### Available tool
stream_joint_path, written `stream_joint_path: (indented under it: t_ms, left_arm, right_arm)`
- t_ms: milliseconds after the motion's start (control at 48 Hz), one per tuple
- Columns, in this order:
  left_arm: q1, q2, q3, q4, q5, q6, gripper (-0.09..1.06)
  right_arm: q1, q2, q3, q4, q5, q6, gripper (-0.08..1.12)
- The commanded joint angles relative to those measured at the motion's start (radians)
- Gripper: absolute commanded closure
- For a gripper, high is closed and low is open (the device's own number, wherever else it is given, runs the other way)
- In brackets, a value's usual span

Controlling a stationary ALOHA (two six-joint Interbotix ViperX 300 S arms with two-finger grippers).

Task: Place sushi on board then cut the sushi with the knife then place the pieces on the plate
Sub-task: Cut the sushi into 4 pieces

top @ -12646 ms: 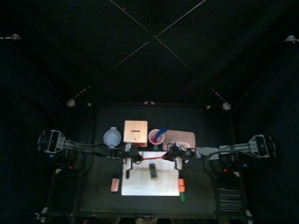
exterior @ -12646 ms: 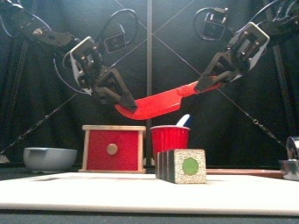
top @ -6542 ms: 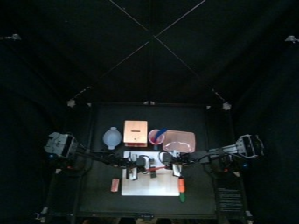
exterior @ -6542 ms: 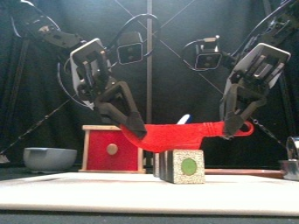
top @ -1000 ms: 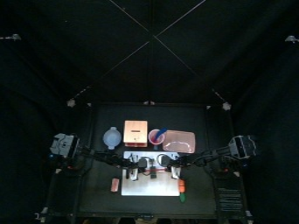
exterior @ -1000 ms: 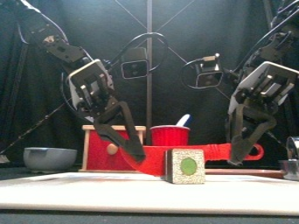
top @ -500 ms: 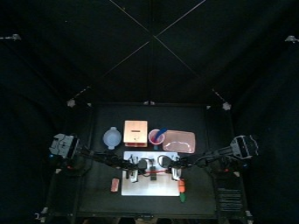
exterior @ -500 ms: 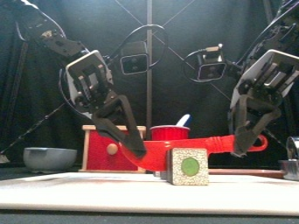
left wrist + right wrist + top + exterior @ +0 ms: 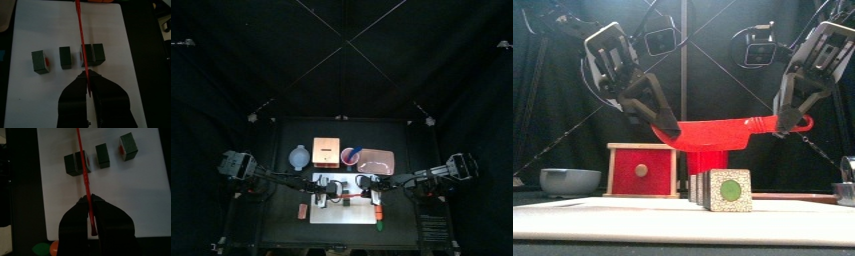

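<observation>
The sushi roll [image 9: 723, 190] lies on the white cutting board [image 9: 593, 218], its last two blocks touching, and I hold the red knife [image 9: 720, 131] above it, left gripper [image 9: 660, 128] clamped on the blade tip, right gripper [image 9: 794, 122] on the handle. I cannot tell that the blade sits over that last seam, so it may come down on a block top and shove it; uneven descent could twist the knife in the jaws.

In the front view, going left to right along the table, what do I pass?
Blue-grey bowl → wooden box → sushi roll.
</observation>
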Motion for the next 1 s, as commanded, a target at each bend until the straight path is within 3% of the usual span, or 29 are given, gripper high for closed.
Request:
stream_joint_path:
  t_ms: [21, 250, 1000]
  left_arm:
    - [-0.044, 0.011, 0.002, -0.02, 0.009, 0.0, 0.59]
    - [-0.063, 0.037, -0.014, -0.06, 0.009, 0.002, 0.59]
    - [-0.074, 0.061, -0.018, -0.08, 0.009, 0.0, 0.59]
  right_arm:
    - [0.015, -0.009, 0.005, 0.017, 0.002, 0.006, 0.72]
    - [0.034, 0.011, 0.006, 0.034, 0.002, 0.006, 0.72]
    - [0.055, 0.066, 0.008, 0.052, -0.009, 0.006, 0.72]
